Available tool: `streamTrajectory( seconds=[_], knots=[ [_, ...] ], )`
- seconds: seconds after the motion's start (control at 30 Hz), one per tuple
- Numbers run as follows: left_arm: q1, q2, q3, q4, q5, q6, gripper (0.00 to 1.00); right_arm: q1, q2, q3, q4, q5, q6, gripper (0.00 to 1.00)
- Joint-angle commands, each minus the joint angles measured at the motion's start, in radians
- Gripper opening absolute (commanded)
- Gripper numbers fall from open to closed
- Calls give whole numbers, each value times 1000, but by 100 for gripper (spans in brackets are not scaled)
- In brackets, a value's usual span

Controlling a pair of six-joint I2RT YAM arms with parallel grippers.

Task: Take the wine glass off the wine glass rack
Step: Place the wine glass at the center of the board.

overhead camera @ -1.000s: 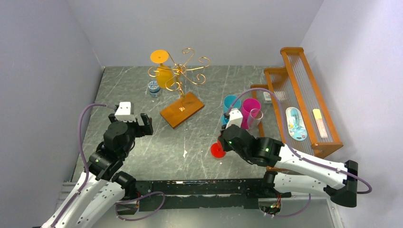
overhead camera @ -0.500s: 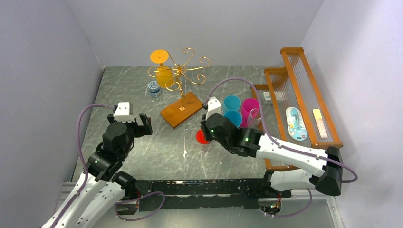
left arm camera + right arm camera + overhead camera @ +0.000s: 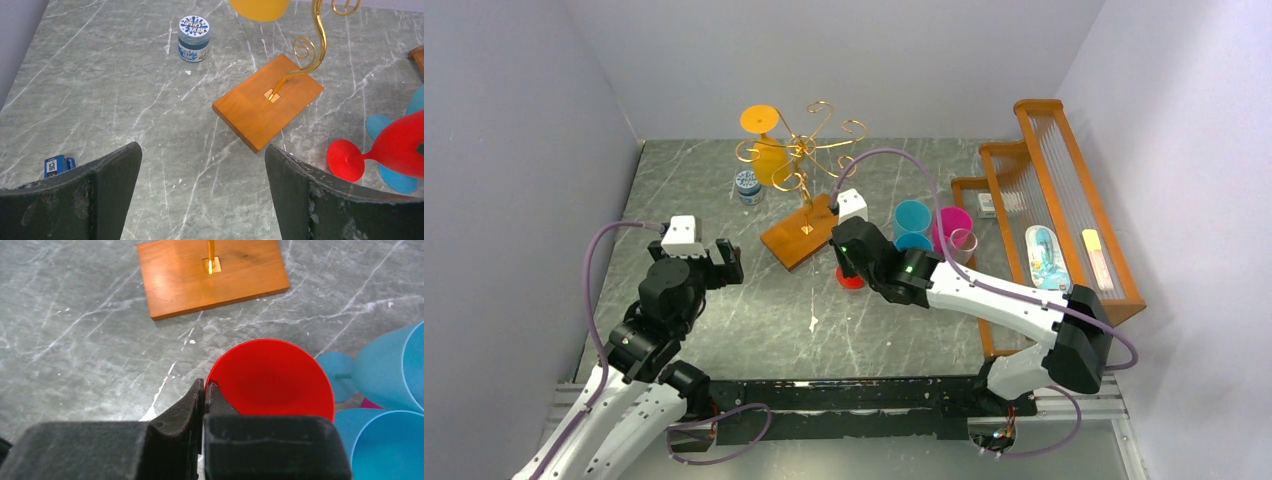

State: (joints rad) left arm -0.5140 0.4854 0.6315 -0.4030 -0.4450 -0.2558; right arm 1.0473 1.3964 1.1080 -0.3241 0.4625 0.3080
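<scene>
The red wine glass [image 3: 272,377] is off the wine glass rack [image 3: 796,238]. It is upright just beside the rack's wooden base, empty, with its rim pinched in the closed right gripper [image 3: 204,390]. An orange wine glass [image 3: 769,158] hangs upside down on the gold wire. The left gripper [image 3: 202,152] is spread wide, holding nothing. The small jar [image 3: 193,38] has a blue-and-white label whose writing is unreadable. The blue cups [image 3: 385,445] look empty.
</scene>
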Motion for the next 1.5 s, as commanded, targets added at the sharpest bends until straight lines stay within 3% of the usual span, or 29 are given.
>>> streamTrajectory(
  seconds=[0.0, 0.23, 0.57, 1.0, 1.47],
  knots=[
    [4, 8, 36, -22, -22, -2, 97, -34, 15, 21, 17, 1, -21, 0],
    [4, 6, 36, -22, -21, -4, 97, -125, 11, -18, 54, -87, -19, 0],
    [4, 12, 36, -20, -10, -3, 97, -131, 80, 3, 20, -57, -58, 2],
    [4, 15, 31, -8, 15, 6, 97, -130, 108, 74, -73, -95, -68, 18],
    [3, 9, 31, -11, 12, 3, 97, -131, 79, 93, -99, -112, -87, 19]
  ],
)
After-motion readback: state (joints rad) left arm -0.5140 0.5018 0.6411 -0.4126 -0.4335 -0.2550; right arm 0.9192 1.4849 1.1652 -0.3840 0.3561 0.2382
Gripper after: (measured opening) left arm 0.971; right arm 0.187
